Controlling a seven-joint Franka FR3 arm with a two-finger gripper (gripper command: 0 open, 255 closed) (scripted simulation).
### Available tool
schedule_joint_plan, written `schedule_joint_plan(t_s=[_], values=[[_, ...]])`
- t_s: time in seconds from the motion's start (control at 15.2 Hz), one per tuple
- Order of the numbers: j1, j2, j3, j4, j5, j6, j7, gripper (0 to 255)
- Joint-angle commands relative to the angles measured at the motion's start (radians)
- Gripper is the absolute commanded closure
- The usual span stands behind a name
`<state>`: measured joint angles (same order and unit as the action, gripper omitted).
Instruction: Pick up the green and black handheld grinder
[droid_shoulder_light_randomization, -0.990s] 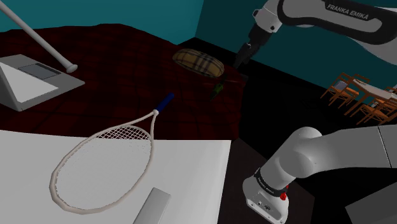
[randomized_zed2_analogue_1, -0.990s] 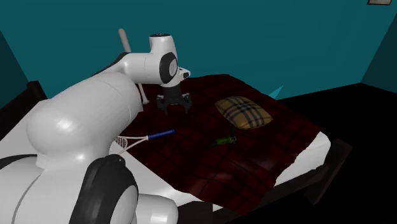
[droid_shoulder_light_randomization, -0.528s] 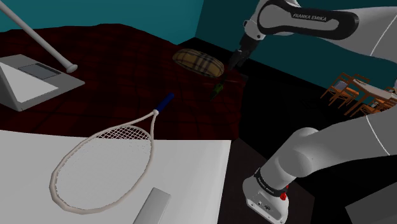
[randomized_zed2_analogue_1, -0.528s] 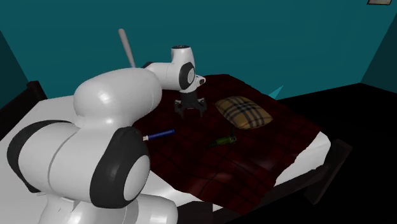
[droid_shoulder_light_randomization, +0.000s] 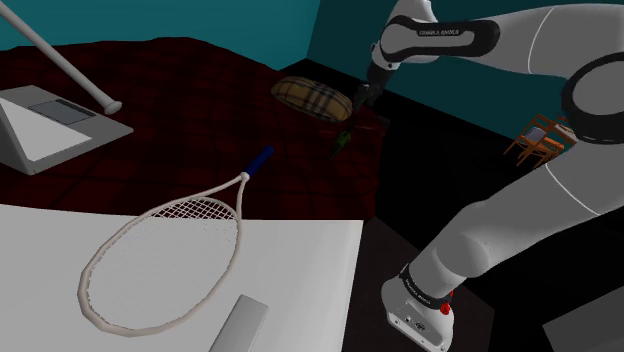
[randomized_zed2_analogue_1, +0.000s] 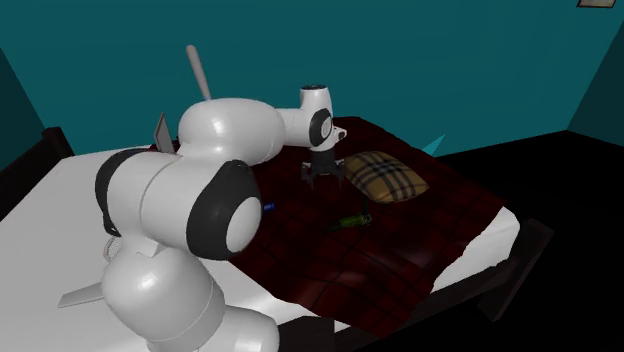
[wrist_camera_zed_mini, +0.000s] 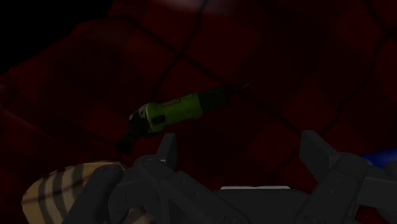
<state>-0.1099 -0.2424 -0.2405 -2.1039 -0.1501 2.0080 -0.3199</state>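
Note:
The green and black handheld grinder (wrist_camera_zed_mini: 178, 111) lies on the dark red plaid blanket (droid_shoulder_light_randomization: 200, 100), just past the tan plaid pillow (droid_shoulder_light_randomization: 312, 98). In the shoulder view it is a small green shape (droid_shoulder_light_randomization: 343, 140) near the blanket's edge. In the second exterior view the grinder (randomized_zed2_analogue_1: 352, 220) lies in front of the pillow (randomized_zed2_analogue_1: 382, 176). My gripper (wrist_camera_zed_mini: 242, 153) hangs open above the blanket, with the grinder a little ahead of its fingertips and apart from them. The gripper (droid_shoulder_light_randomization: 362, 98) sits above and slightly behind the grinder, with nothing between its fingers (randomized_zed2_analogue_1: 324, 172).
A white tennis racket (droid_shoulder_light_randomization: 165, 255) with a blue handle (droid_shoulder_light_randomization: 261, 158) lies across the white sheet and the blanket. A laptop (droid_shoulder_light_randomization: 45, 120) and a pale bat (droid_shoulder_light_randomization: 60, 60) sit at the shoulder view's left. Wooden chairs (droid_shoulder_light_randomization: 545, 140) stand far right. The blanket drops off beside the grinder.
The arm has swung toward the pillow and grinder, carrying the gripper closer to them. The grinder, the racket and the pillow have not moved.

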Motion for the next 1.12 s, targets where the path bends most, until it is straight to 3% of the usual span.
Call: schedule_joint_plan(t_s=[0.0,0.86,1.06], values=[[-0.009,0.071,-0.022,0.040,0.004,0.027,-0.026,0],[-0.109,0.541,-0.100,0.416,0.103,0.084,-0.185,0],[-0.110,0.551,-0.098,0.390,0.106,0.120,-0.183,0]])
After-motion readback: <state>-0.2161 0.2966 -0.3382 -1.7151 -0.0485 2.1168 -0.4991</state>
